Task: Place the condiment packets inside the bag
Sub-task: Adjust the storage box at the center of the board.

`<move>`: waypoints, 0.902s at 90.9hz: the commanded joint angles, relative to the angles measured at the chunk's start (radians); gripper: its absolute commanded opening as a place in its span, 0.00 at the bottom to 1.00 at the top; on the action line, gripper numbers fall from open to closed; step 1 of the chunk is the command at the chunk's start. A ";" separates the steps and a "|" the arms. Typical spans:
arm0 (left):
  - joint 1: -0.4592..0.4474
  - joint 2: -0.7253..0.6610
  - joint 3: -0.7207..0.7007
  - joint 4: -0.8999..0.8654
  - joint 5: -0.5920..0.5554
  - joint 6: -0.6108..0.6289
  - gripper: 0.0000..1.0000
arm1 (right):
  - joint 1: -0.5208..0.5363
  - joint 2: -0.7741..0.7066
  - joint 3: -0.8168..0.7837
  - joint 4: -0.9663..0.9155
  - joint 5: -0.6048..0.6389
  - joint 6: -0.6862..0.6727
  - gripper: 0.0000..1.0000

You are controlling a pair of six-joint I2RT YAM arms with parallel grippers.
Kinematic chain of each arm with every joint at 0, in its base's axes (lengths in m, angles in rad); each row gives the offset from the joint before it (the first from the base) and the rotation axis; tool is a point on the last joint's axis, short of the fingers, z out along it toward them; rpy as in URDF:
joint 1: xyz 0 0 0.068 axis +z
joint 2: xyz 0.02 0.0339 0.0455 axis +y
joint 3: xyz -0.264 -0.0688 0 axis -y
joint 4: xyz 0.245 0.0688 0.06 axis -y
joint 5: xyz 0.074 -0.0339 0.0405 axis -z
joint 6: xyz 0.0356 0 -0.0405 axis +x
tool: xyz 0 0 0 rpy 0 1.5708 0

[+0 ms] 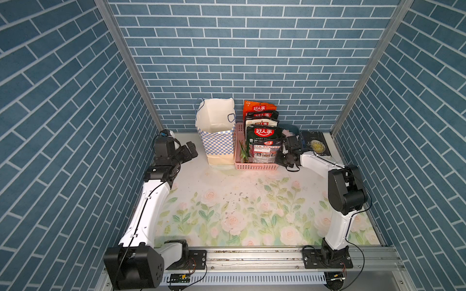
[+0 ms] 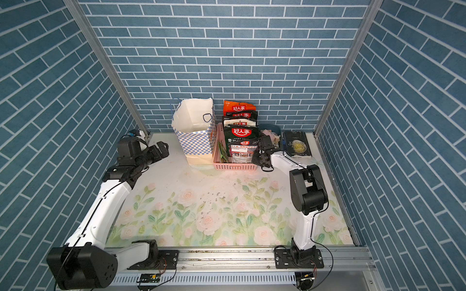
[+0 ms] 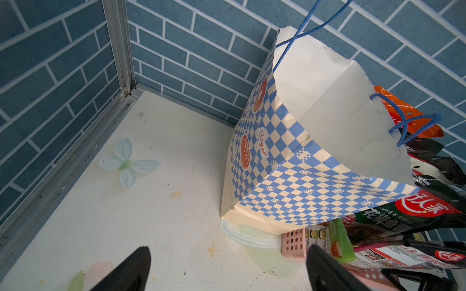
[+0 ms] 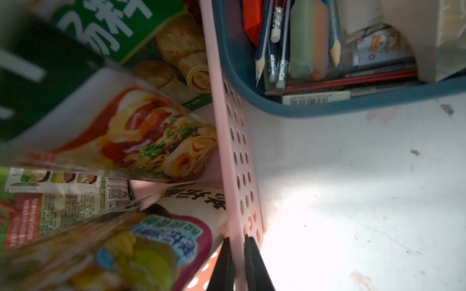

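Blue brick walls (image 1: 227, 50) enclose the floral table (image 1: 252, 196). The right gripper (image 4: 237, 238) clamps the pink basket (image 4: 237, 156); the left gripper (image 3: 228, 248) gapes.

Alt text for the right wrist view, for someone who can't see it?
The right gripper pinches the side wall of the pink perforated basket, one black finger inside and one outside. Glossy condiment packets lie in the basket; a blue tub of pencils stands on the white table beside it.

Bag (image 1: 216, 143) just left of basket (image 1: 254, 166), condiment packets (image 1: 263, 137) standing in basket, tub (image 1: 295, 127) then book (image 1: 316, 144) rightward
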 commanded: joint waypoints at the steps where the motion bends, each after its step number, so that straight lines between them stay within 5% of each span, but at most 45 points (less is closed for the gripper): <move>1: -0.004 -0.019 0.008 0.000 -0.019 0.013 1.00 | -0.008 -0.084 -0.042 -0.172 0.063 -0.192 0.00; 31: -0.004 -0.028 0.004 0.016 -0.025 -0.003 1.00 | -0.057 -0.192 -0.131 -0.298 0.044 -0.540 0.00; 48: -0.004 -0.027 0.014 0.015 -0.018 -0.008 1.00 | -0.150 -0.171 -0.104 -0.313 0.189 -0.456 0.00; 61: -0.004 -0.019 0.022 0.002 -0.019 -0.004 1.00 | -0.192 -0.166 -0.067 -0.283 0.230 -0.389 0.13; 72: -0.004 -0.011 0.026 0.000 -0.016 -0.008 1.00 | -0.197 -0.158 -0.034 -0.227 0.250 -0.366 0.00; 82: -0.004 -0.003 0.035 0.000 -0.008 -0.014 1.00 | -0.198 -0.120 0.024 -0.212 0.235 -0.369 0.00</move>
